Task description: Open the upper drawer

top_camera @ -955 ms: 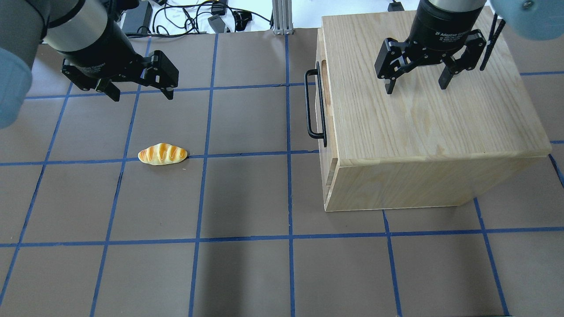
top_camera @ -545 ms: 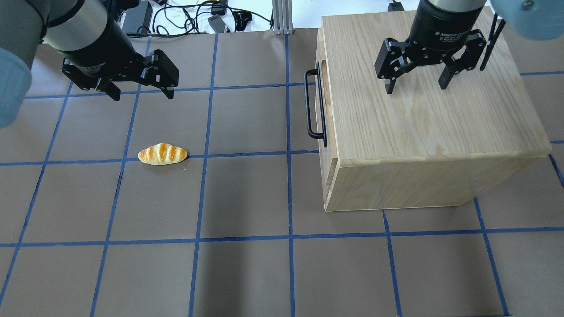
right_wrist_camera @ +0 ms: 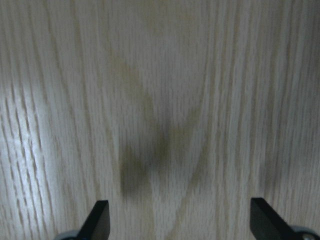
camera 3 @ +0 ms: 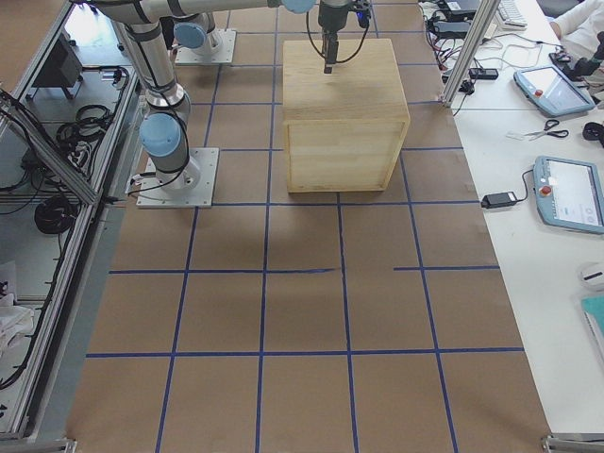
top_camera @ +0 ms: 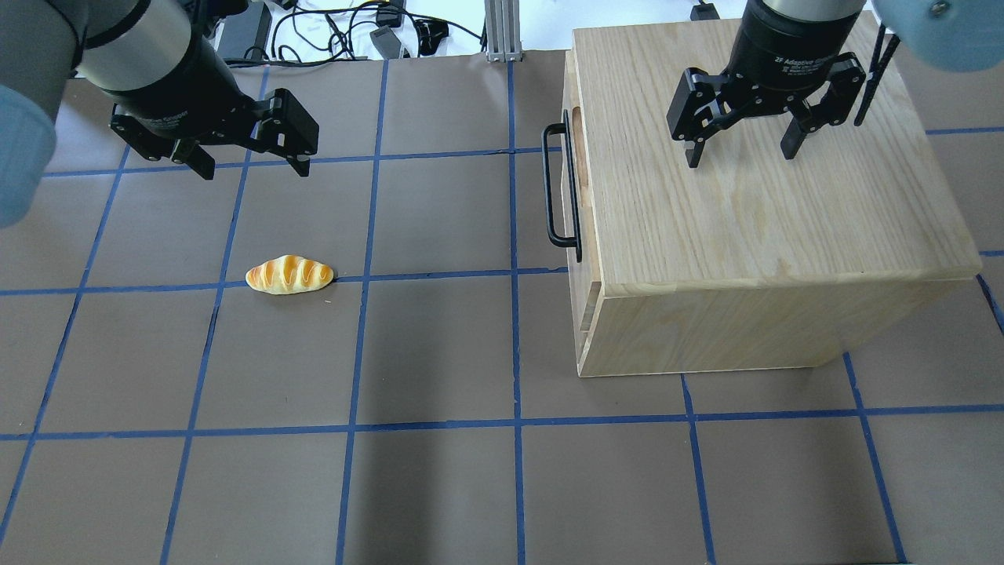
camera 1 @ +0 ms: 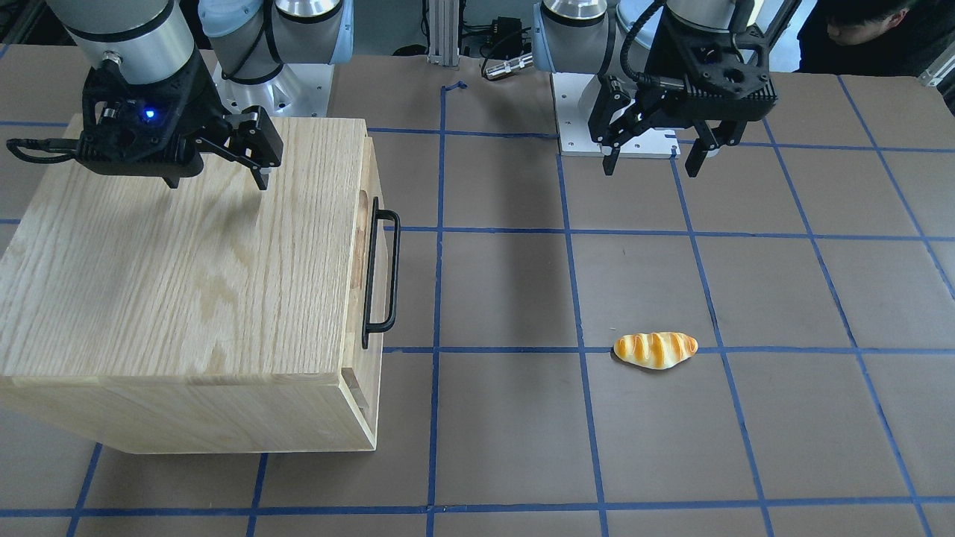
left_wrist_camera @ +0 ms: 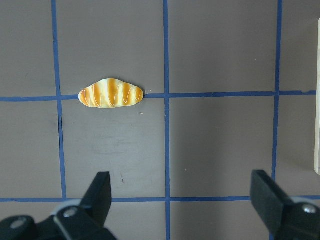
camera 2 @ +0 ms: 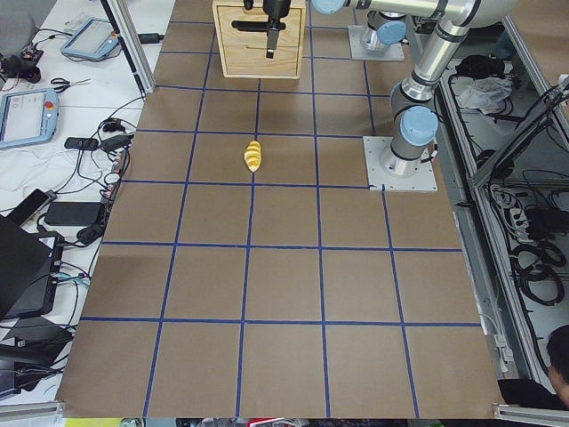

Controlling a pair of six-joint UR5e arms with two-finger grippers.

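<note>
The upper drawer (top_camera: 578, 149) shows as a thin pale-wood front panel, flush with the oak cabinet (top_camera: 753, 227). It also shows in the front-facing view (camera 1: 363, 224). Its long black bar handle (top_camera: 558, 192) (camera 1: 380, 280) faces the middle of the table. My right gripper (top_camera: 741, 157) (camera 1: 220, 183) is open and empty and hovers over the cabinet top, behind the drawer front. The right wrist view shows only wood grain between its fingers (right_wrist_camera: 100, 215). My left gripper (top_camera: 252, 171) (camera 1: 650, 170) is open and empty above the mat, far from the handle.
A toy bread roll (top_camera: 289, 275) (camera 1: 655, 349) (left_wrist_camera: 111, 93) lies on the brown mat below my left gripper. Cables (top_camera: 353, 31) and an aluminium post (top_camera: 502, 31) line the far edge. An operator (camera 1: 865, 22) sits by the arm bases.
</note>
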